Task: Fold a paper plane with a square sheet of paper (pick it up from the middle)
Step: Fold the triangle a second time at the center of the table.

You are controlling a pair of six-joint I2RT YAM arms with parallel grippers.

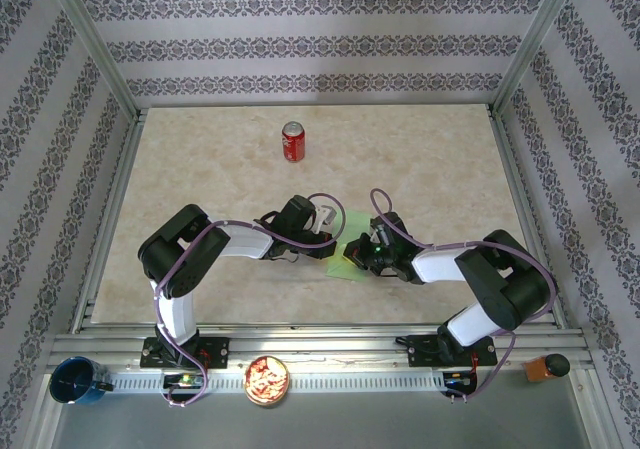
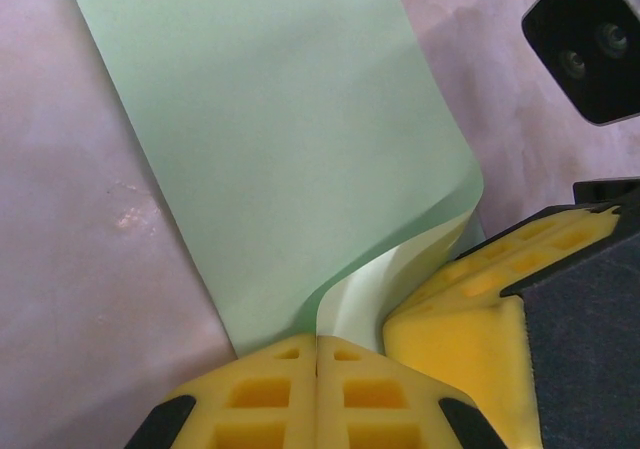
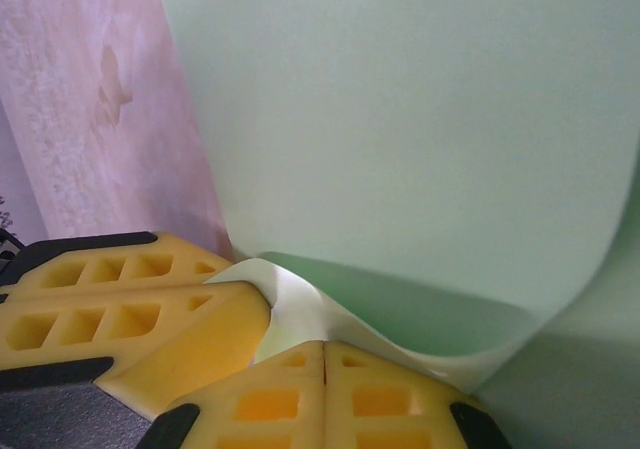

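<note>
Left tool (image 2: 317,354) and right tool (image 3: 325,359) — angled inward — pinch the sheet (image 2: 280,149).

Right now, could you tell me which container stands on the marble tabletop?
The red can; the blue cup and filled bowl sit by the front rail.

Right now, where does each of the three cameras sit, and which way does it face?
Top external: above and behind the arms, looking down at the table; left arm and right arm show.
Left wrist: on the left arm's wrist, looking along the left jaws, shut on the green paper sheet.
Right wrist: on the right arm's wrist, looking along the right jaws, shut on that sheet.
Shared: both wrist views show the sheet's curled edge and the other arm's jaws.
</note>
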